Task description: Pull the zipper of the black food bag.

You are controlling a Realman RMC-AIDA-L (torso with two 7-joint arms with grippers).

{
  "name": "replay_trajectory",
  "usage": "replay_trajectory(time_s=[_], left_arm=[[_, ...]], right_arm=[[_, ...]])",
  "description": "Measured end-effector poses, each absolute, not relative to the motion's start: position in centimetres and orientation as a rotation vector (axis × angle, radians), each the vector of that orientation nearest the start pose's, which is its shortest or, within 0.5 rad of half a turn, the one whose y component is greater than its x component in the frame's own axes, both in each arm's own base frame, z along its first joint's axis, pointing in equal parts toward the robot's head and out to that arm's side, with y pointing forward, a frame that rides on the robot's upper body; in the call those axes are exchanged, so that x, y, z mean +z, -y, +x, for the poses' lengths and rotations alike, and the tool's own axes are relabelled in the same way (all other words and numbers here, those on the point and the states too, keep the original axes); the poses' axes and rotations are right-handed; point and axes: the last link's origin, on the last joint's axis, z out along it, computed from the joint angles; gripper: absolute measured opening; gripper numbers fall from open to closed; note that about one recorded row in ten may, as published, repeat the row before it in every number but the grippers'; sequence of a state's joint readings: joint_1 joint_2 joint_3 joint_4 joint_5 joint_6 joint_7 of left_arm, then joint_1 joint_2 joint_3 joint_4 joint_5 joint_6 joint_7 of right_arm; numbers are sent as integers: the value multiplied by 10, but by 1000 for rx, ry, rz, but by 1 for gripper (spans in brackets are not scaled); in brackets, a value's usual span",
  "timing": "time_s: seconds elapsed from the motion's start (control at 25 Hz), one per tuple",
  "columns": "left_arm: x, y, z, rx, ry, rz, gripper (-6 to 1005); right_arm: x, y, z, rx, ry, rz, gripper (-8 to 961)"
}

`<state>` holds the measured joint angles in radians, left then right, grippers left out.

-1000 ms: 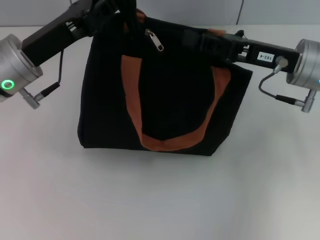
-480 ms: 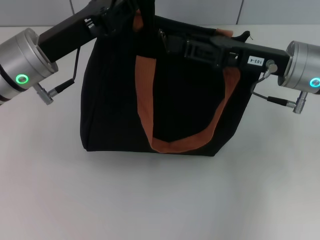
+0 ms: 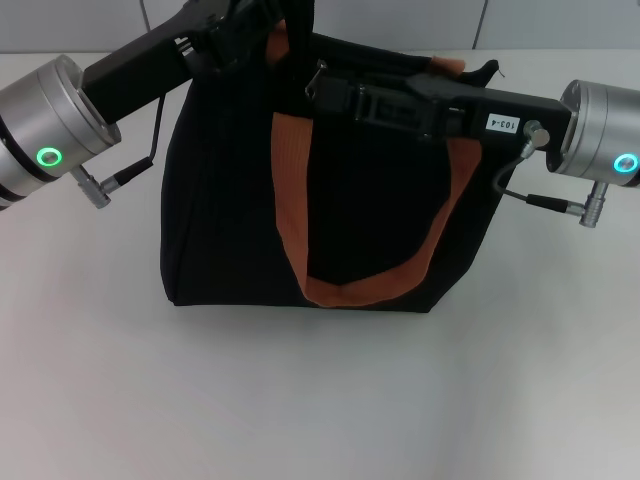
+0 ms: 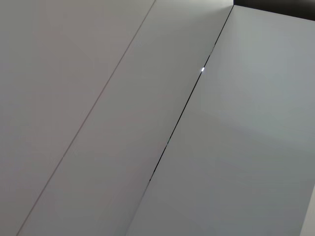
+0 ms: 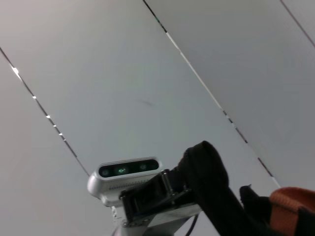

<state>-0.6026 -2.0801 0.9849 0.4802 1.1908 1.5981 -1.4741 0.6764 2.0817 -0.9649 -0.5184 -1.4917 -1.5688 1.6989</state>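
Shifted further toward frame left since half a second ago: right gripper (image 3: pixel 335 92), with zipper (image 3: pixel 318 78) still in place at the top edge; a full second ago that silver tab lay loose on the bag's face, well clear of the arm. Left arm barely changed over the last half second.

Around the work, in the head view: white table (image 3: pixel 320 400) filling the lower half of the frame; pale panelled wall (image 3: pixel 560 22) along the top edge. Orange-brown strap (image 3: pixel 300 200) looping down the front face in a U, its upper right end running under the right arm. Second strap end (image 3: pixel 450 65) poking up behind that arm. Black forearm lying across the bag's upper edge, hiding the zip line to the right of the tab.

Black food bag (image 3: pixel 240 220) standing upright at centre frame. Zipper at the bag's top, centre-left, just off the tip of the right gripper and touching it; fingers black against black fabric, so grip on the tab not clear enough to call. Left gripper (image 3: pixel 250 30) at upper left of the frame, pressed against the bag's top left corner beside the strap; finger state likewise not discernible.

Left wrist view: only wall panels and seams. Right wrist view: bunched black fabric, an orange strap end and the left arm's camera, low in frame.
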Motion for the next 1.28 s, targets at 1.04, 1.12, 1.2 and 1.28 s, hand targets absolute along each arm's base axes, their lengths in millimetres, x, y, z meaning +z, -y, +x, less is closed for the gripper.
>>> replay_trajectory(time_s=[1.04, 1.12, 1.2, 1.28], left_arm=[[10, -355, -176, -1586, 721, -2424, 46], [10, -356, -176, -1583, 723, -2423, 47], [10, -356, -176, -1582, 724, -2423, 47], [10, -356, -176, -1581, 727, -2422, 47]], right_arm=[[-22, -365, 166, 1247, -1129, -2681, 451], [-23, -366, 167, 1238, -1139, -2675, 449], [-25, -366, 167, 1236, -1141, -2677, 447], [-25, -367, 165, 1235, -1137, -2680, 446]])
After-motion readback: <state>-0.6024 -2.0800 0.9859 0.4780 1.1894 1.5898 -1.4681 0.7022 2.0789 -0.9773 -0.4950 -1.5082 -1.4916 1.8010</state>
